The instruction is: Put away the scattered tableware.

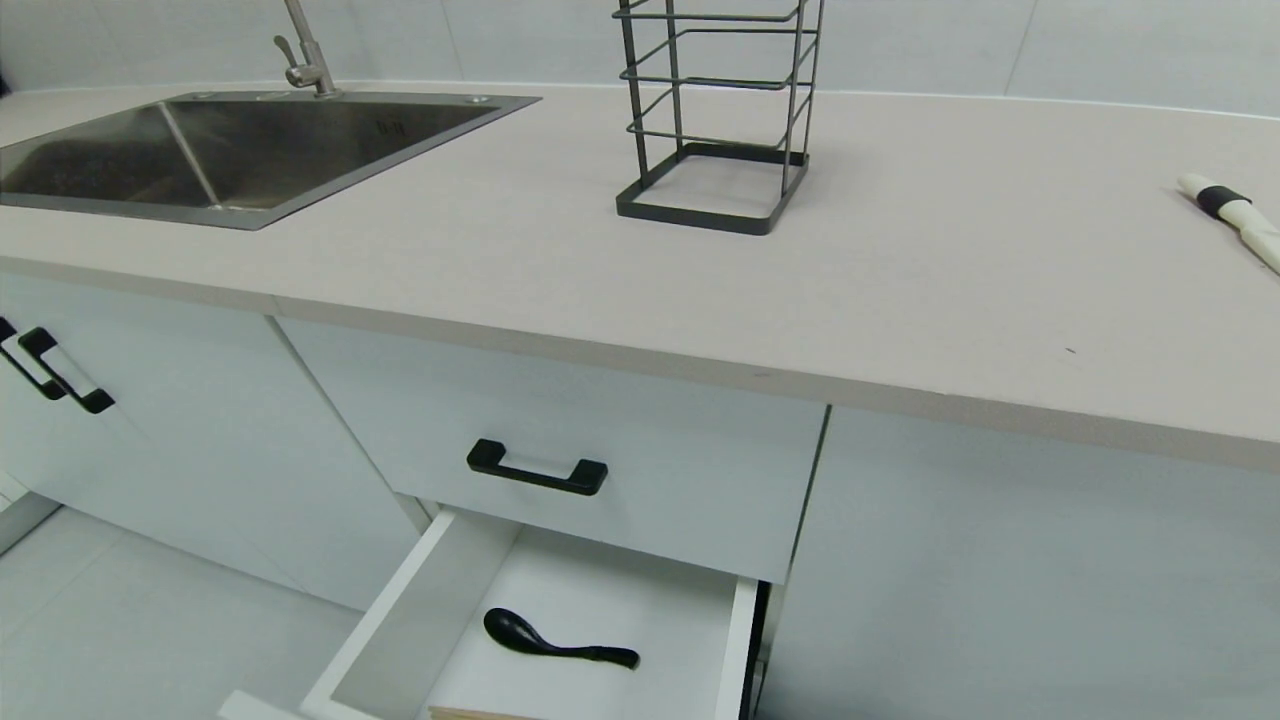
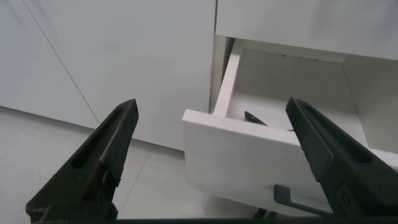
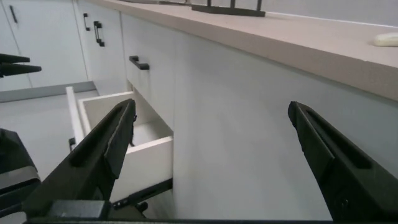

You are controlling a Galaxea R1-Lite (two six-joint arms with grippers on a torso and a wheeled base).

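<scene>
I'm in a kitchen: a steel sink [image 1: 300, 150] with a tap [image 1: 305, 55] sits in a pale counter [image 1: 900, 300], a wire rack [image 1: 690, 217] stands farther along from the sink, and a drawer [image 1: 400, 620] lower down holds a black spoon [image 1: 520, 635].

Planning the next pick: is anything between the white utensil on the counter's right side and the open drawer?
Nothing visible does. The wire rack stands on the counter well left of the white utensil, off the route. The open drawer holds one black spoon, with room beside it.
</scene>
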